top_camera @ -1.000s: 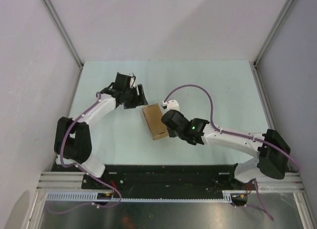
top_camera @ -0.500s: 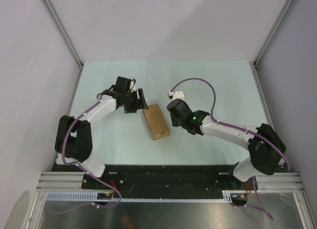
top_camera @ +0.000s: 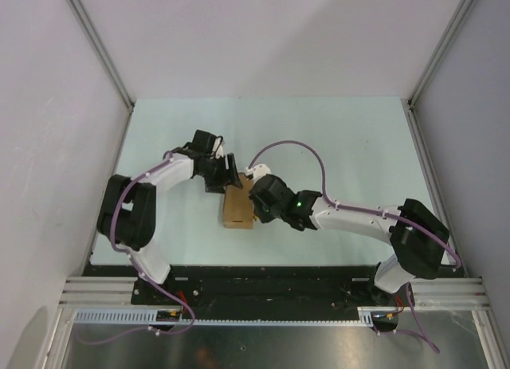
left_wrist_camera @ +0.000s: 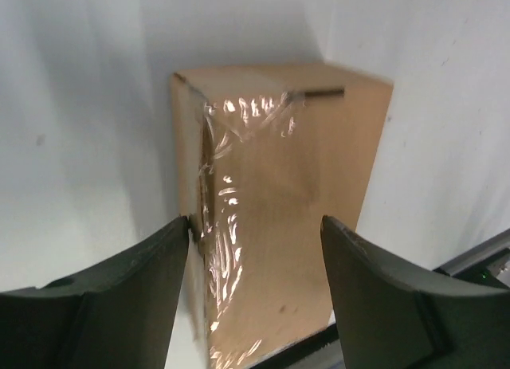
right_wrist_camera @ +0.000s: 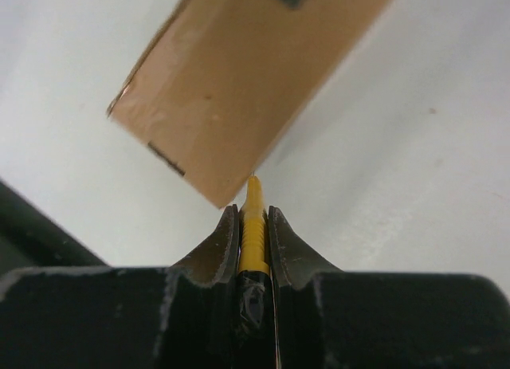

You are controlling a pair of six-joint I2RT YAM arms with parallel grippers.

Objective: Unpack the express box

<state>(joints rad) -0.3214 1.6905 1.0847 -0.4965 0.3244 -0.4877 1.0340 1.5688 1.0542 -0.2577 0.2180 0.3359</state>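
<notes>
**Express box.** One express box (top_camera: 237, 207) lies flat on the bench (top_camera: 358, 146). It sits a little left of centre and nearer the near edge than the far edge. It is a brown cardboard carton with its long axis running roughly from the far edge toward the near edge. Its lid is closed. Clear tape (left_wrist_camera: 213, 186) glints along one long edge and across part of the top face. No other carton is in view.

**Left gripper.** One left gripper (left_wrist_camera: 255, 225) is at the far end of the box. Its two fingers (left_wrist_camera: 119, 305) are spread wide, and the box top shows between them in the left wrist view. The fingers hold nothing. Whether they touch the cardboard cannot be told.

**Right gripper.** One right gripper (right_wrist_camera: 253, 213) is at the right side of the box, toward its near end. Its two fingers (right_wrist_camera: 217, 249) are pressed narrow on one yellow utility knife (right_wrist_camera: 253, 229). The knife points forward, with its tip right at the lower edge of the box beside a corner. Contact between tip and cardboard cannot be confirmed.

**Arms.** Two arms reach in from the near edge, one from each near corner. Each carries one purple cable (top_camera: 287, 146). One green indicator light (top_camera: 300, 200) is lit on the right arm.
</notes>
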